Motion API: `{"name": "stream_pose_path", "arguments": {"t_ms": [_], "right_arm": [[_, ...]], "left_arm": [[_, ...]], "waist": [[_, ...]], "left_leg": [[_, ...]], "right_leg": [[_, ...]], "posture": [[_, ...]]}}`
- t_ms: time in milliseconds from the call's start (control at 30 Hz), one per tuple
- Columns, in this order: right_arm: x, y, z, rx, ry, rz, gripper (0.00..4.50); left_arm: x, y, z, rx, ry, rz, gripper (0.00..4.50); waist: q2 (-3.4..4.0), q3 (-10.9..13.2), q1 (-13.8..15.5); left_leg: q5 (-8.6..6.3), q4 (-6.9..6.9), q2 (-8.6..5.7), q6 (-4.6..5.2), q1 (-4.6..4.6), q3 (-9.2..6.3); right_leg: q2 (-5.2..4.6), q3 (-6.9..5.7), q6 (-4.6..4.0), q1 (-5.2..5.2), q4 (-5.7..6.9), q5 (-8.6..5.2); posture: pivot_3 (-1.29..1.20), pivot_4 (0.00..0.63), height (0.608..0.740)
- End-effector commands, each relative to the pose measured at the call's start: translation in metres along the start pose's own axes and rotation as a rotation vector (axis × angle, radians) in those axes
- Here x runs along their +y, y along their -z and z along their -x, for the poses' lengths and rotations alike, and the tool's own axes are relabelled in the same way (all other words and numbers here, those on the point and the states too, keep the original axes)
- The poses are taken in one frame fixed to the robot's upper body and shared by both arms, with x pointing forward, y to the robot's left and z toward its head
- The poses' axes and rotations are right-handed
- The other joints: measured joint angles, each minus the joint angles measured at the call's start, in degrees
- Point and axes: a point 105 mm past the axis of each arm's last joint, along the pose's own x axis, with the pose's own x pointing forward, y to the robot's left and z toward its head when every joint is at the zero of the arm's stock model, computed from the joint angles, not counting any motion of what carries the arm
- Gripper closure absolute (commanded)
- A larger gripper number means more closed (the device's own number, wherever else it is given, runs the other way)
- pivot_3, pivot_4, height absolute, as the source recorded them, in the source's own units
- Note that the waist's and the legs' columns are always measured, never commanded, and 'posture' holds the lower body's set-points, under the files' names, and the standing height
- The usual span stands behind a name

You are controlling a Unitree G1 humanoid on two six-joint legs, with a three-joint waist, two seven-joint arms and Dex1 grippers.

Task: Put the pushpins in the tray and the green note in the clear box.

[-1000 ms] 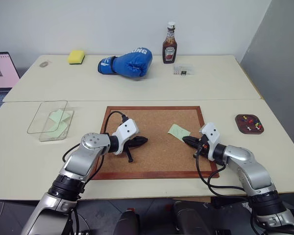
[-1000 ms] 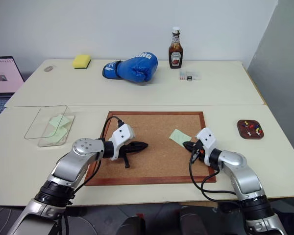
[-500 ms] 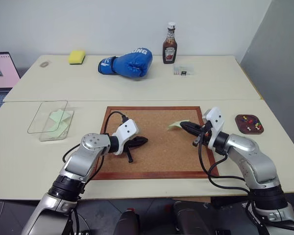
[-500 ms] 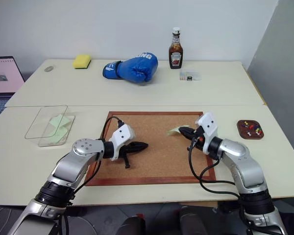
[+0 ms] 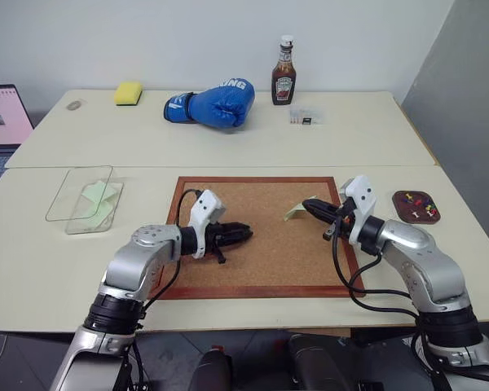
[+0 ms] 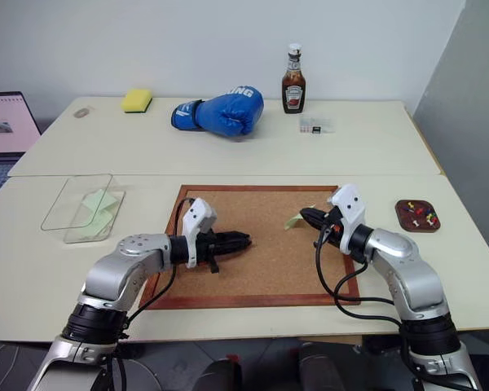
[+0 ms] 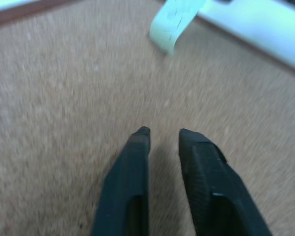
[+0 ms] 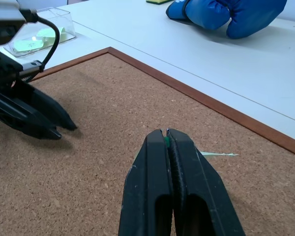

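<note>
My right gripper (image 5: 307, 205) is clenched on something with a speck of green showing between the tips, likely a pushpin, though it is too small to be sure. The green note (image 5: 294, 212) hangs at those tips, lifted over the cork board (image 5: 261, 236); whether it is pinched or just skewered I cannot tell. The tray (image 5: 415, 206) lies to my right on the bench (image 5: 228, 138), near this arm. The clear box (image 5: 83, 198) sits well off to my left, nearer my left gripper (image 7: 162, 135), which is slightly parted, empty, and pointing across the board at the note.
</note>
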Motion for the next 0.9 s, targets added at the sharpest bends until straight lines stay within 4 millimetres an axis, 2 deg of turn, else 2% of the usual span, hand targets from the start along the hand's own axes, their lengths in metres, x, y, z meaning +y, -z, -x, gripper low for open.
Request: {"name": "stream_pose_path", "arguments": {"t_ms": [33,167,233,400,600,700,833,900], "right_arm": [[-0.001,-0.026,0.003,-0.072,0.006,0.052,4.50],[0.000,-0.030,0.002,-0.079,0.001,0.054,4.50],[0.002,-0.032,0.001,-0.085,-0.004,0.054,4.50],[0.008,-0.037,-0.002,-0.104,-0.017,0.049,4.50],[0.014,-0.044,-0.005,-0.126,-0.031,0.039,4.50],[0.015,-0.046,-0.006,-0.130,-0.033,0.037,4.50],[0.017,-0.048,-0.005,-0.137,-0.036,0.025,4.50],[0.019,-0.048,-0.005,-0.136,-0.041,0.021,4.50]], "left_arm": [[-0.010,-0.030,0.000,-0.060,0.023,-0.157,2.51],[-0.024,-0.051,-0.015,-0.112,0.026,-0.372,1.89],[-0.029,-0.059,-0.023,-0.142,0.013,-0.471,1.89],[-0.027,-0.073,-0.038,-0.227,-0.033,-0.546,1.89],[-0.028,-0.070,-0.054,-0.211,-0.031,-0.679,1.89],[-0.025,-0.071,-0.058,-0.225,-0.046,-0.682,1.89],[-0.027,-0.061,-0.065,-0.194,-0.016,-0.726,1.89],[-0.025,-0.063,-0.068,-0.202,-0.038,-0.737,2.17]], "waist": [[0.00,0.0,0.0],[0.00,0.0,0.1],[0.00,0.0,0.2],[0.00,0.0,0.3],[-0.02,0.0,0.1],[-0.02,0.0,0.2],[-0.02,0.0,0.2],[-0.02,0.0,0.2]], "left_leg": [[0.00,0.00,0.00,0.00,-0.01,0.00],[0.00,0.01,0.00,0.00,0.00,0.01],[0.00,0.01,0.00,-0.01,0.00,0.00],[0.00,0.00,-0.01,-0.01,-0.01,0.01],[0.00,0.00,-0.01,0.00,-0.01,0.02],[0.00,0.00,-0.01,-0.01,-0.02,0.01],[0.00,0.01,-0.02,0.00,-0.03,0.01],[0.00,0.00,-0.02,0.00,-0.03,0.01]], "right_leg": [[0.00,0.01,0.00,0.01,-0.01,0.00],[0.00,0.01,0.00,0.01,-0.02,0.00],[0.00,0.01,0.00,0.01,-0.02,0.00],[-0.01,0.03,0.00,0.02,-0.03,0.00],[0.01,0.03,0.00,0.01,-0.03,0.01],[0.00,0.03,0.00,0.01,-0.03,0.01],[0.00,0.03,0.01,0.01,-0.03,0.01],[0.00,0.03,0.01,0.01,-0.03,0.01]], "posture": [[0.00,0.150,0.740],[0.00,0.150,0.740],[0.00,0.150,0.740],[0.00,0.150,0.740],[0.00,0.150,0.740],[0.00,0.150,0.740],[0.00,0.150,0.740],[0.00,0.150,0.740]]}}
